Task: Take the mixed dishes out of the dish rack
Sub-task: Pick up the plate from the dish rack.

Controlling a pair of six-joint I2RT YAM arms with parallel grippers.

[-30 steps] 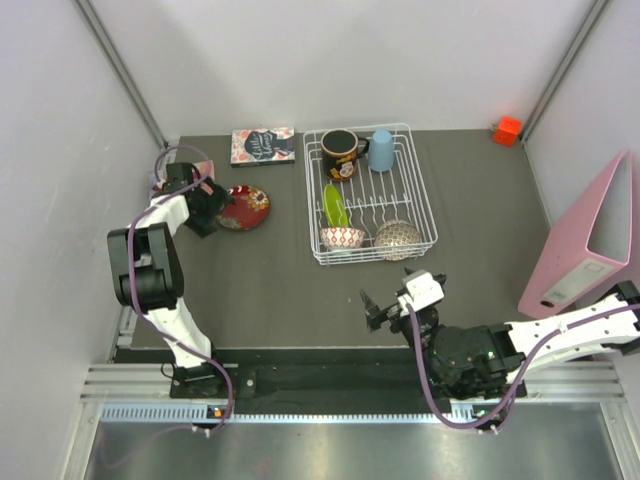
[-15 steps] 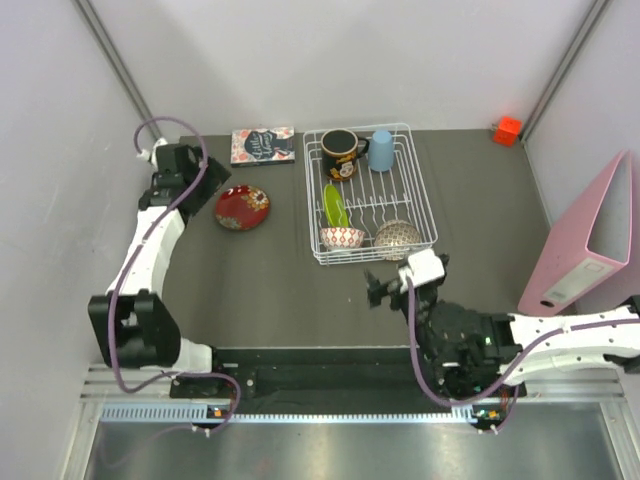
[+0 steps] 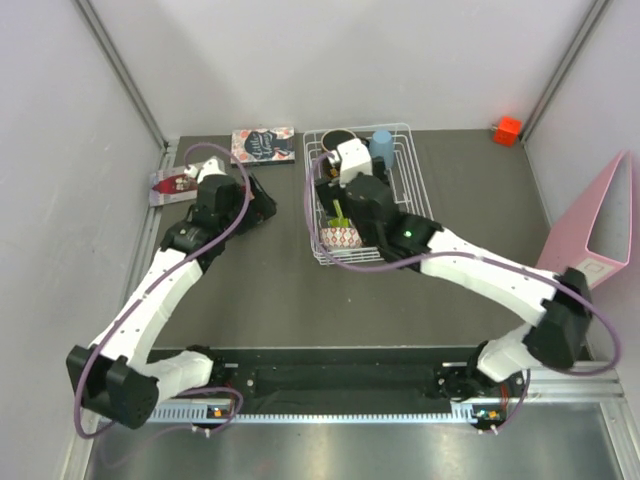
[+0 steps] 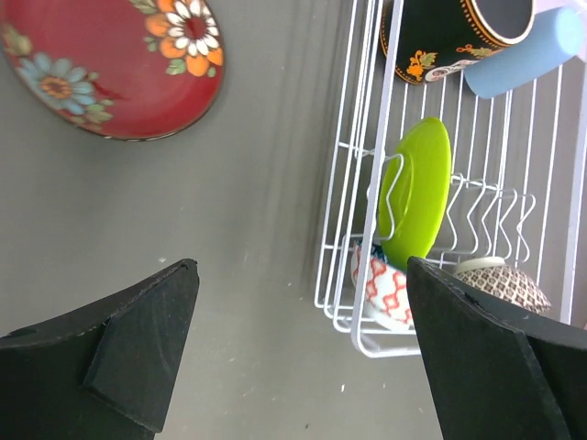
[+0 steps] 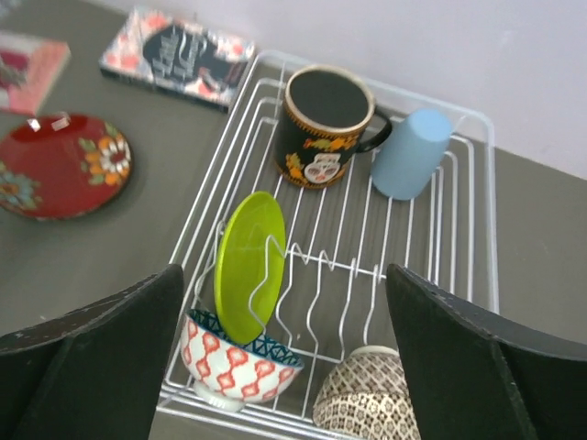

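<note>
**A:** How many dishes are counted, and where?

**B:** Six. Five are held in the dish rack [image 5: 404, 247]. One lime-green plate [image 5: 248, 266] is stood on edge among the prongs. One blue-rimmed bowl [image 5: 234, 362] and one beige patterned bowl [image 5: 367, 403] are at the near end. One black mug [image 5: 321, 124] and one pale blue cup [image 5: 410, 154] are side by side at the far end. One red floral plate [image 5: 60, 165] is laid flat on the bench [image 5: 138, 238], left of the rack.

**A:** What else is seen, and what is in the way?

**B:** Two printed cards are seen beyond the red plate, a dark card [image 5: 174, 57] and a pink card [image 5: 27, 69]. One orange block [image 3: 507, 130] and one pink binder [image 3: 590, 240] are on the right. From above, part of the rack is covered by the right arm.

**A:** And the claws?

**B:** The left claw [image 4: 298, 275] is spread wide over bare bench, and nothing is gripped. The right claw [image 5: 282, 275] is spread wide above the green plate, and nothing is gripped.

**A:** Can any writing be read?

**B:** White script is seen on the dark card, but it is too small to be read. A skull figure with orange flowers is printed on the mug.
</note>
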